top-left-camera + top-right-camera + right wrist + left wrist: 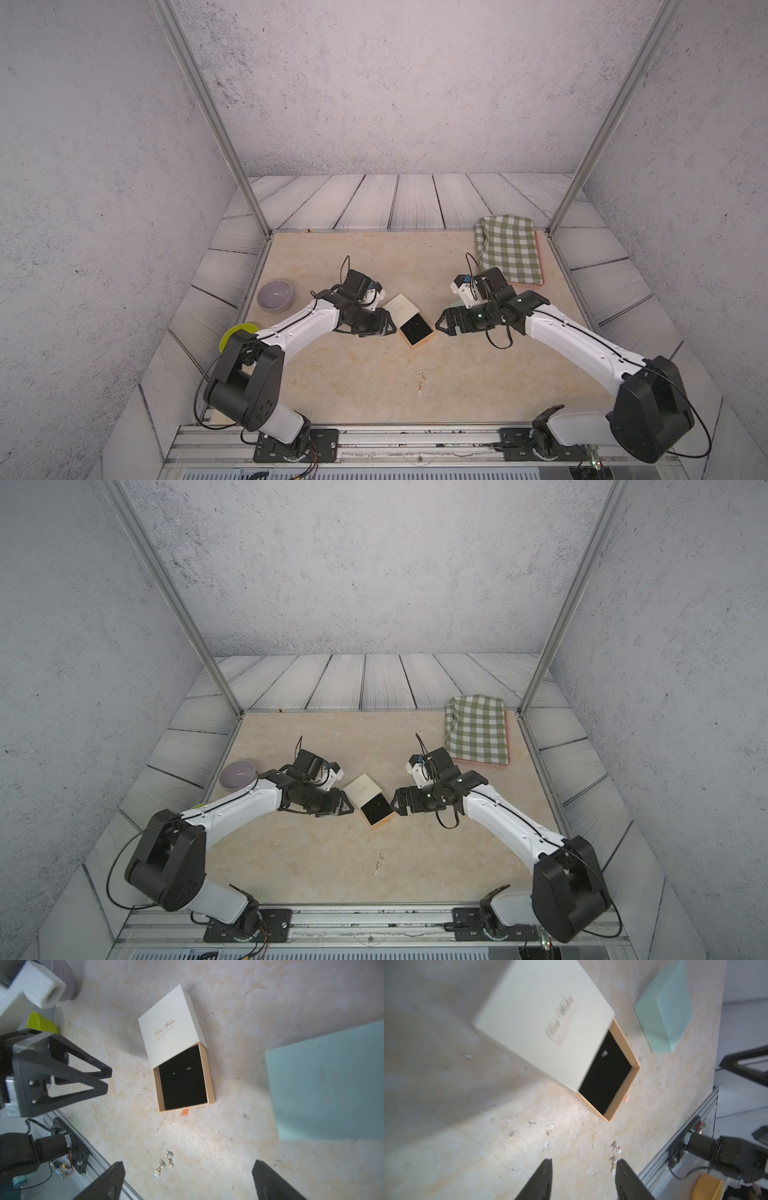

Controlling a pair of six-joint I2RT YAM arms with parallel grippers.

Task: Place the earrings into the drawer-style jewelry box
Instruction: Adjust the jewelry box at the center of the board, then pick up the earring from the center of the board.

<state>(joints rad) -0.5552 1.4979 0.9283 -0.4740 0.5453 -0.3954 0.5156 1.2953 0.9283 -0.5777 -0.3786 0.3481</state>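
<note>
The drawer-style jewelry box sits open but empty ahead of my left gripper and right gripper, jaws apart and empty, while the earrings lie unpicked just before my right jaws.

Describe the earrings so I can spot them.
Look at the beige table, then the cream box with its black-lined drawer pulled out, mid-table. Nearer the front edge, on bare tabletop, lie the earrings: tiny gold glints, far smaller than anything nearby.
</note>
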